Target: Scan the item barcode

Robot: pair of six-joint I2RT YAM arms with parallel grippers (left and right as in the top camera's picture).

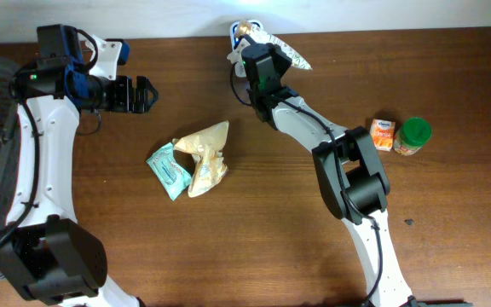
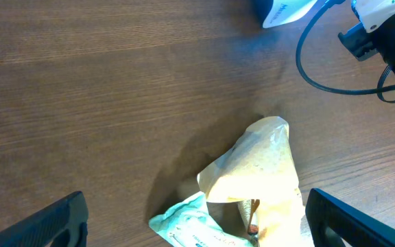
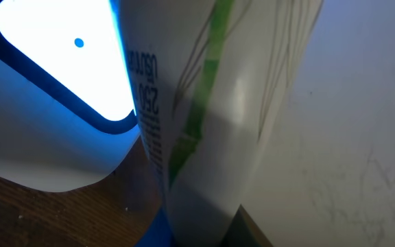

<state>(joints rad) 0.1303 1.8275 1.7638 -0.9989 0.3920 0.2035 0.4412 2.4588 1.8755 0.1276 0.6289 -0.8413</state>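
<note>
Brown wood makes up the tabletop (image 1: 450, 68), and two robot arms reach over it. At the middle of the far edge, the right claw (image 1: 261, 49) is squeezed shut on a silver packet (image 1: 290, 53). It holds the packet right next to the scanner (image 1: 244, 31), which glows bright. In the right wrist view the packet fills most of the picture. It looks white with a green stripe, and small black print runs down its side. The scanner's lit blue-white window (image 3: 53, 62) sits just beside the print.

Near the far left corner, the left claw (image 1: 152, 95) is wide open and holds nothing. In the left wrist view its two dark fingers (image 2: 46, 223) show at the bottom corners, far apart.

A yellow bag (image 1: 207, 153) lies near the middle of the tabletop. A teal pack (image 1: 167, 170) touches it on the side nearer the left edge. An orange box (image 1: 383, 134) and a jar (image 1: 413, 136) with a green lid stand side by side toward the right edge, well apart from the bag
</note>
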